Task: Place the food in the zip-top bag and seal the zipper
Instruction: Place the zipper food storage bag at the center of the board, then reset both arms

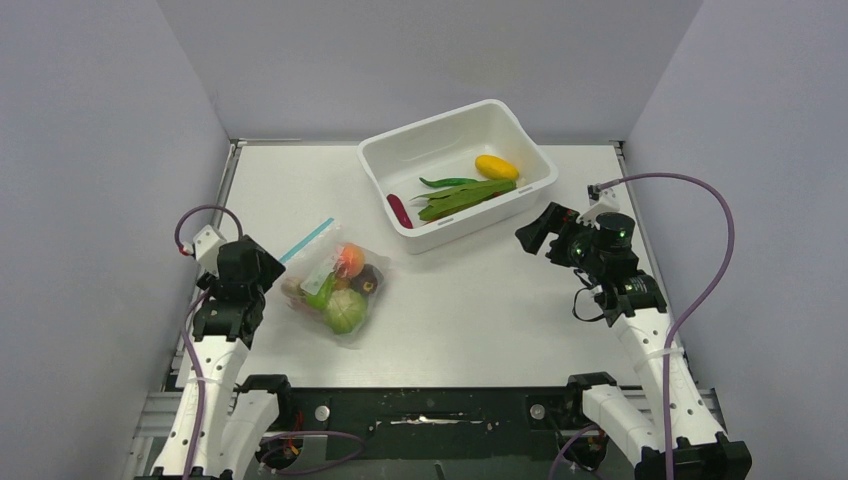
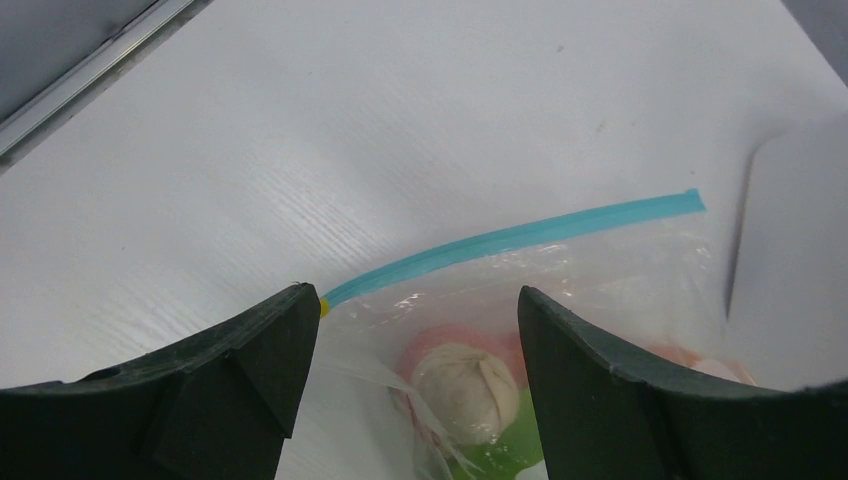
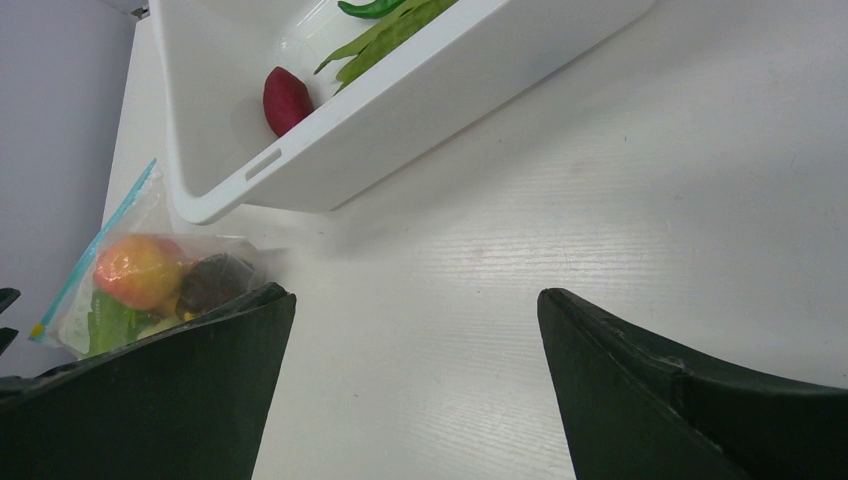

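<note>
White tabletop (image 1: 480, 300) runs between pale grey walls, with a metal rail along its left edge.

The left gripper (image 2: 410, 335) stands with its jaws spread wide and grips nothing. It hangs just left of the zip-top bag (image 1: 335, 285), which lies flat on the table's left half. The zipper (image 2: 520, 237) runs as one flat blue strip across the bag's far end, one tip just beside a left finger. I cannot tell whether it is pressed shut all along.

The food sits inside the bag: a peach (image 1: 349, 260), a dark fruit (image 1: 368, 282) and a green ball (image 1: 345, 312). The left wrist view shows the pale mushroom (image 2: 465, 380).

The right gripper (image 3: 415, 330) is also wide open and empty, hovering over bare table near the white tub (image 1: 455, 225). The tub holds long green pods (image 1: 465, 192), a yellow piece (image 1: 497, 167) and a red-purple piece (image 3: 287, 98).

Bag and tub lie near each other but apart, and bare table stretches across the near right. The right wrist view shows a slot in the tub's side wall.
</note>
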`<state>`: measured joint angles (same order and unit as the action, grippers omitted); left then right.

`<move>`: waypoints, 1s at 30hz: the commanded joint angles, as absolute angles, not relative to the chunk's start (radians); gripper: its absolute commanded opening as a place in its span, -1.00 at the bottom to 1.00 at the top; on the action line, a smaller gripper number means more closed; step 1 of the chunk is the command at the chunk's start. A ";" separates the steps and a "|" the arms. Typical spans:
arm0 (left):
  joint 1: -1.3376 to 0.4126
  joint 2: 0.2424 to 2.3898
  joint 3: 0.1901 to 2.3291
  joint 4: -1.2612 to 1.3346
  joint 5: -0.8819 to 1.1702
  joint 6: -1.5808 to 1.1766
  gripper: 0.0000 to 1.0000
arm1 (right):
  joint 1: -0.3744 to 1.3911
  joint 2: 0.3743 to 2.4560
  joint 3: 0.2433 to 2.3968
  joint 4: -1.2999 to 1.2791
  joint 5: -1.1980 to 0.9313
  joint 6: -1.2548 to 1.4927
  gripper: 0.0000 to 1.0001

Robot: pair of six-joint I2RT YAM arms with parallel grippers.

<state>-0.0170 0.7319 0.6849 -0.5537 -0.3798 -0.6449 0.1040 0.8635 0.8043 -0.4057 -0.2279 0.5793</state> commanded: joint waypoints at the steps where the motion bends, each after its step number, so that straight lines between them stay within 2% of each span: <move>1: -0.040 0.718 0.784 -0.385 -0.148 -0.480 0.46 | 0.100 0.809 0.855 -0.372 -0.216 0.546 0.95; 9: -0.143 0.731 0.823 -0.269 0.094 -0.480 0.47 | 0.100 0.756 0.866 -0.343 -0.209 0.515 0.95; 16: -0.171 0.676 0.812 -0.197 0.216 -0.448 0.48 | 0.100 0.733 0.882 -0.306 -0.238 0.585 0.95; 24: -0.193 0.654 0.845 -0.225 0.174 -0.418 0.49 | 0.100 0.659 0.824 -0.243 -0.238 0.638 0.96; 30: -0.192 0.644 0.833 -0.224 0.178 -0.422 0.49 | 0.100 0.694 0.839 -0.272 -0.244 0.625 0.95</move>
